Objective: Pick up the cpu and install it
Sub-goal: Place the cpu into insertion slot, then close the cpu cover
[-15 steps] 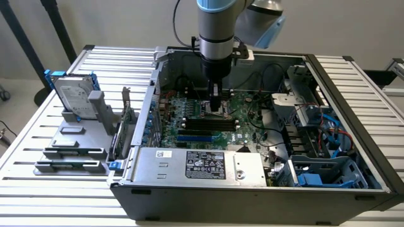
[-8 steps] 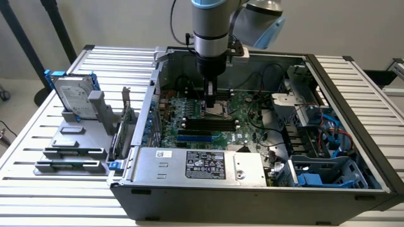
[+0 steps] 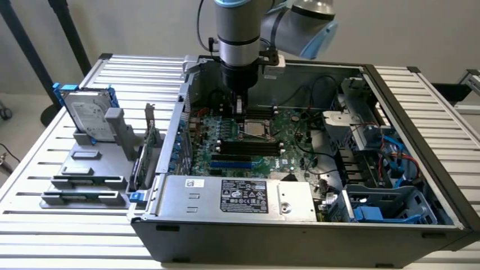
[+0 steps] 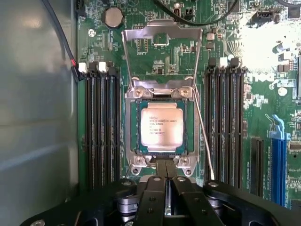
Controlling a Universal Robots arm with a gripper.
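The cpu (image 4: 162, 125) sits flat in the open socket (image 4: 132, 141) on the motherboard (image 4: 141, 61), so you should treat it as light, stiff and fragile, holding only its green rim, while the gripper (image 4: 165, 169) hangs closed and empty just beside it.

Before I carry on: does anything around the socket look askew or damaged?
Nothing stands out. The cpu lies square in its socket, with no corner riding up. The load plate is flipped open and the thin lever is unlatched, so the chip is not clamped down. The gripper is shut on nothing, by the socket's edge.
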